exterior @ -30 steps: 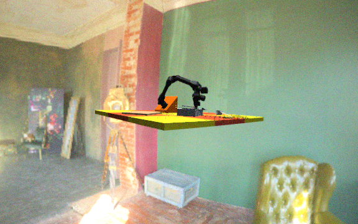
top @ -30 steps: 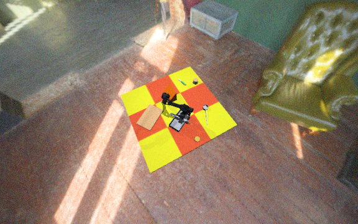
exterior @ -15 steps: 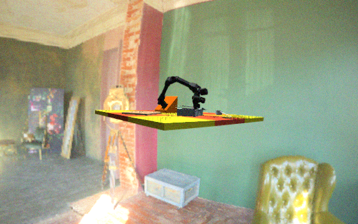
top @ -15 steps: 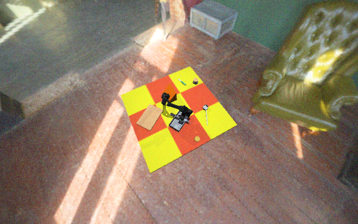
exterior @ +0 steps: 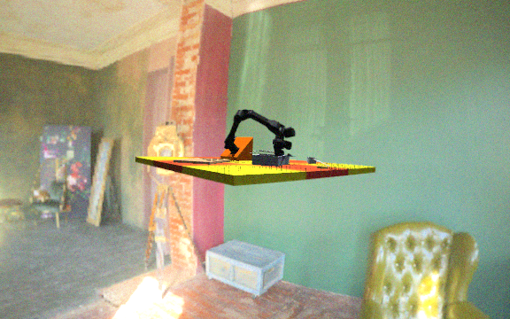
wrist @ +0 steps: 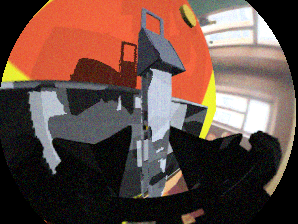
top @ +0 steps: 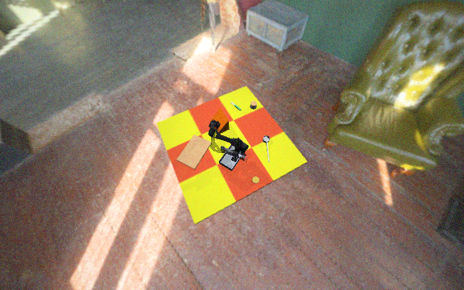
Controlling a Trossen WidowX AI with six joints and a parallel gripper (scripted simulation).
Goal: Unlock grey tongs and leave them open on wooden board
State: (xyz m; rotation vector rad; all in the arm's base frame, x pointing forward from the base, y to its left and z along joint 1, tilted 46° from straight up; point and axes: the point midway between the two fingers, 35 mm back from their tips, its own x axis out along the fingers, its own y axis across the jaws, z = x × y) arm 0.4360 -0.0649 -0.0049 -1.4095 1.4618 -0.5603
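Note:
The grey tongs (wrist: 159,102) lie across the roasting tin (top: 226,163) (exterior: 261,159) (wrist: 75,85), their block-shaped end with a wire loop reaching past the tin's rim in the wrist view. My gripper (wrist: 149,128) (exterior: 278,153) points down at the tin, with one black finger on each side of the tongs. The fingers are partly open; the right one in the wrist view is close against the tongs, and a narrow gap shows at the left one. The fingertips are too small to tell in the top and exterior views. The wooden board (top: 193,152) lies flat beside the tin.
An orange wedge (top: 221,117) (exterior: 242,148) stands near the arm's base. A ladle-like utensil (top: 266,139), a green item (top: 236,106), a small brown pot (top: 253,105) and a yellow disc (top: 255,180) (wrist: 188,16) lie on the checkered mat (top: 208,193).

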